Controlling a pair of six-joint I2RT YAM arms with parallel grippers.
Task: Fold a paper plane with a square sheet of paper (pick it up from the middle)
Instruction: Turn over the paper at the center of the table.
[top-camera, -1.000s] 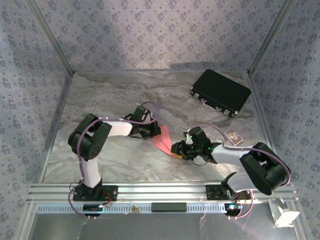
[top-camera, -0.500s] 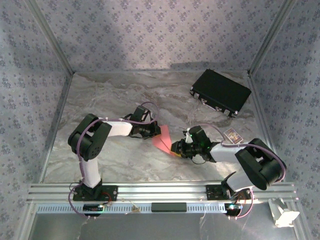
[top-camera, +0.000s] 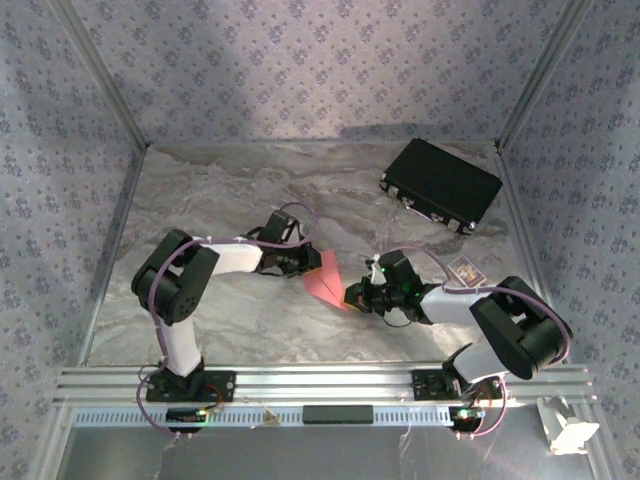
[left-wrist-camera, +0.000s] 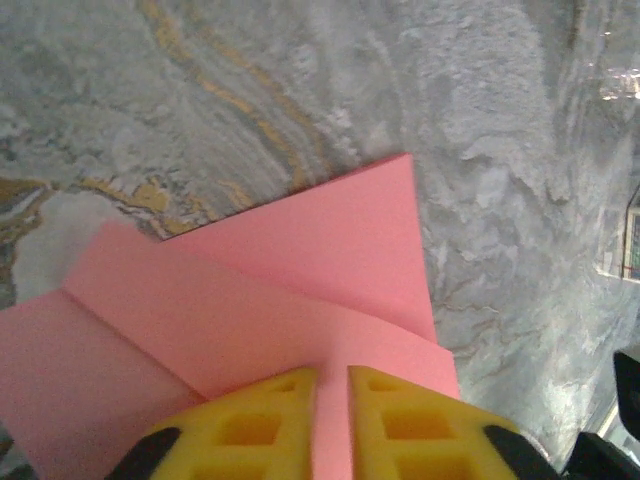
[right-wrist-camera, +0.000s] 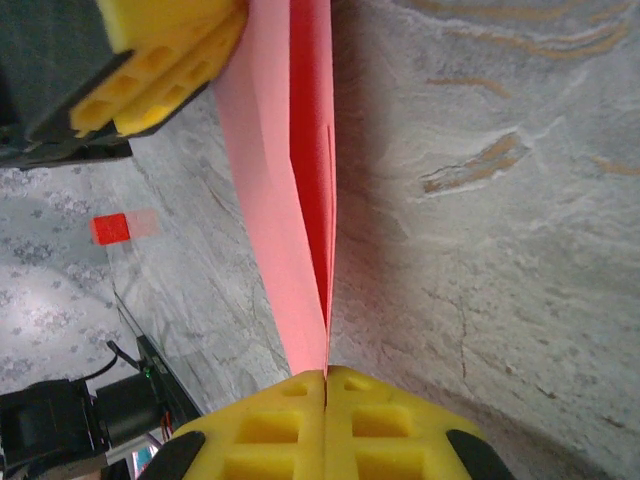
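Pink paper (top-camera: 325, 281), folded into a narrow creased shape (one pointed corner toward the far side), is at the middle of the marble tabletop (top-camera: 220, 190), between the two arms. The left pincer (left-wrist-camera: 332, 388) is opening at its left edge, and the right pincer (right-wrist-camera: 326, 380) is clenched on its near right end.

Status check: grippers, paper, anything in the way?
Left gripper opening at pink paper. Right gripper shut on its opposite end. Paper creased, not yet a plane. Black case far back, clear of the work.

Table (top-camera: 200, 200) lies open left and far; black case (top-camera: 441, 185) occupies the far-right corner.
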